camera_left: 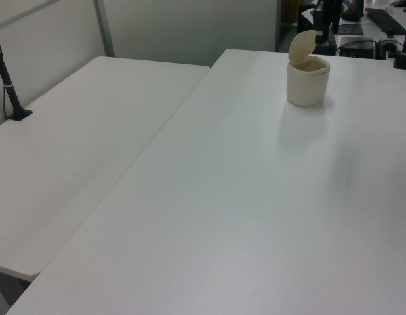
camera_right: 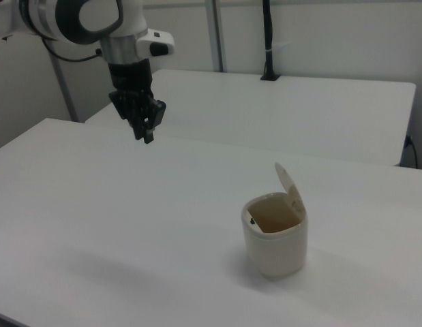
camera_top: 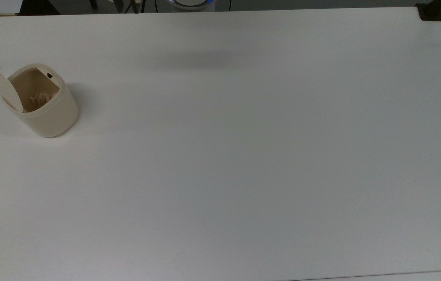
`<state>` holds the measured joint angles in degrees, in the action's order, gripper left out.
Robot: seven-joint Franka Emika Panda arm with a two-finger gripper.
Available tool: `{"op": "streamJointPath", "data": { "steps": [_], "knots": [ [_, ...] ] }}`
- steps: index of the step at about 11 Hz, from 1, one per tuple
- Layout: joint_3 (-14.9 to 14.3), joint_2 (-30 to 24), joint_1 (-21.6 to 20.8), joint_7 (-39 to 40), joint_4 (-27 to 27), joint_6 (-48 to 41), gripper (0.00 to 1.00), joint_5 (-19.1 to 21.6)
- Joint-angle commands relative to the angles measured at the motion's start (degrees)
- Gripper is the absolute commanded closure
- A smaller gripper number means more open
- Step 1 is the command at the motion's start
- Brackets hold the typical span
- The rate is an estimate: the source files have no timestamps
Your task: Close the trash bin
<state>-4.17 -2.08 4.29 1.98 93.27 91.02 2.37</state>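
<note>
One trash bin (camera_top: 44, 105) stands on the white table (camera_top: 243, 156), near the top view's left edge and well apart from everything else. Its flat lid (camera_top: 4, 86) is swung up on the hinge at the top view's left side of the rim, leaving the mouth open; a small dark latch mark (camera_top: 49, 75) sits on the inner rim opposite the hinge, and some pale crumpled matter (camera_top: 39, 98) lies at the bottom. In the left view the bin (camera_left: 307, 82) is toward the far right of the table (camera_left: 242, 197), its lid (camera_left: 302, 46) standing upright behind the opening, with a second white table (camera_left: 78, 144) butted alongside at the left view's left. In the right view the gripper (camera_right: 146, 129) hangs above the table (camera_right: 129, 225) at the upper left, pointing down from the white arm (camera_right: 88, 17), with its black fingers drawn close together and nothing between them. The bin (camera_right: 275, 238) is well apart from it, lower and to the right view's right, upright, with the lid (camera_right: 291, 187) tilted back over the far rim. At the top view's far right corner a black clamp (camera_top: 431, 11) grips the table edge.
</note>
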Motion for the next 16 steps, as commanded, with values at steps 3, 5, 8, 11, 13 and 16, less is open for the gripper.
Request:
{"op": "streamJointPath", "data": {
  "steps": [3, 5, 8, 11, 13, 16],
  "knots": [
    [-8.37, 4.53, -0.07, -9.00, -1.52, 15.01, 1.00, -0.61],
    [-13.03, 7.17, -0.07, -11.90, -1.52, 24.77, 1.00, -0.26],
    [-16.82, 10.95, 0.10, -16.55, -1.25, 35.41, 1.00, 0.01],
    [-19.90, 14.91, 0.11, -17.89, -1.43, 41.94, 1.00, 0.18],
    [-20.70, 17.45, 0.11, -17.45, -1.52, 42.92, 1.00, 0.01],
    [-20.70, 19.22, 0.37, -13.78, -1.52, 42.40, 1.00, 0.27]
  ]
}}
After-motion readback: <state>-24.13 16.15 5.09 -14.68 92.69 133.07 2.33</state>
